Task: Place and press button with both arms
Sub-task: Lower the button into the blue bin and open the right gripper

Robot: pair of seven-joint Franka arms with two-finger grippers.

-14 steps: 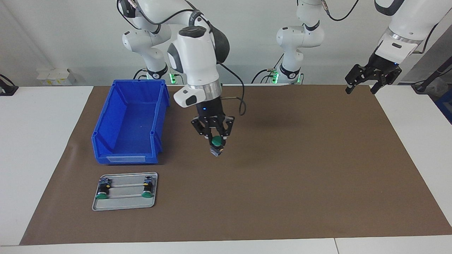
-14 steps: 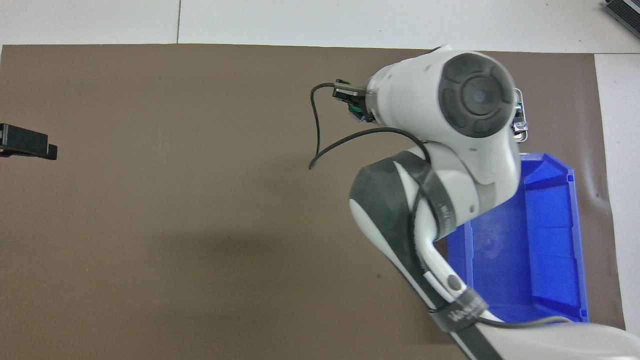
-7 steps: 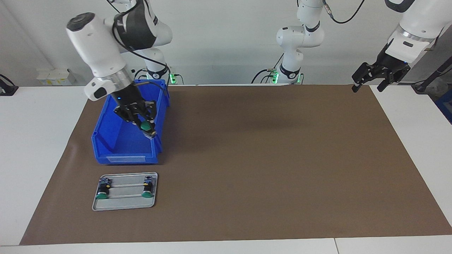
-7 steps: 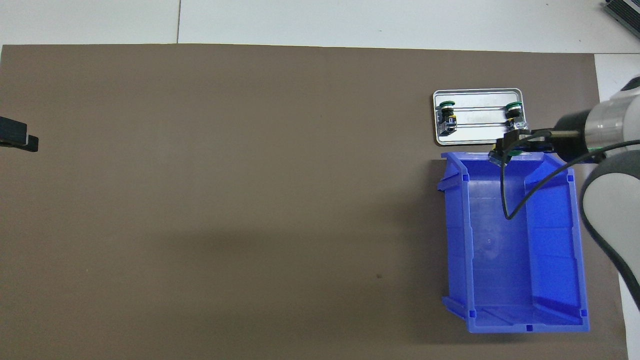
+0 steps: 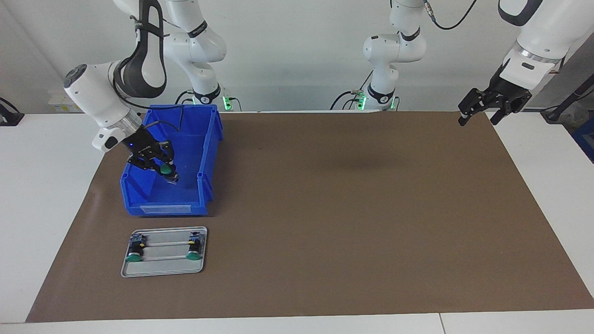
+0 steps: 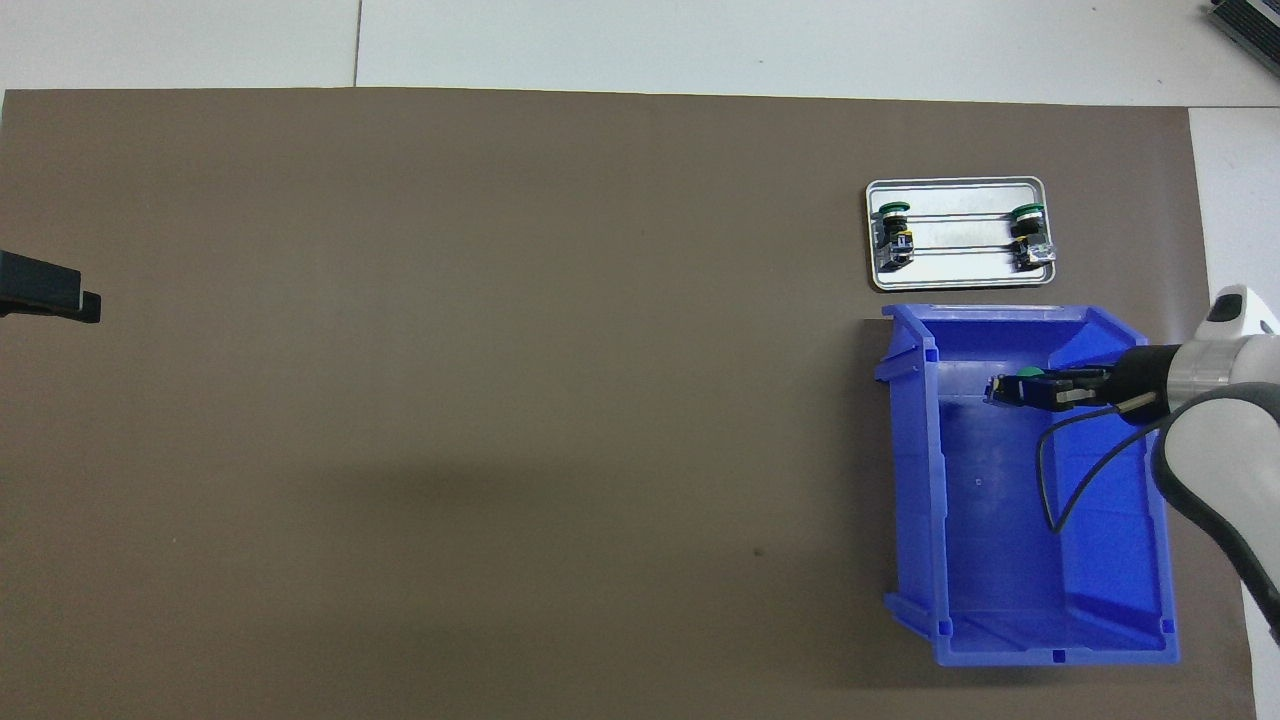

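Note:
My right gripper [image 5: 168, 173] is shut on a green-capped button [image 5: 165, 168] and reaches down inside the blue bin [image 5: 162, 209], near its wall farthest from the robots. In the overhead view the right gripper [image 6: 1003, 390] and the held button [image 6: 1028, 375] show over the bin's floor. Two more buttons [image 5: 134, 256] [image 5: 193, 253] lie on a small metal tray [image 5: 162, 270]. My left gripper [image 5: 478, 115] is open and empty, held in the air over the mat's side at the left arm's end, where it waits.
The blue bin [image 6: 915, 480] stands on the brown mat [image 5: 371, 208] at the right arm's end. The metal tray [image 6: 955, 283] lies just farther from the robots than the bin. White table [image 5: 51, 185] borders the mat.
My right gripper carried the button from over the middle of the mat to the bin, then lowered into it. The left gripper shifted only slightly.

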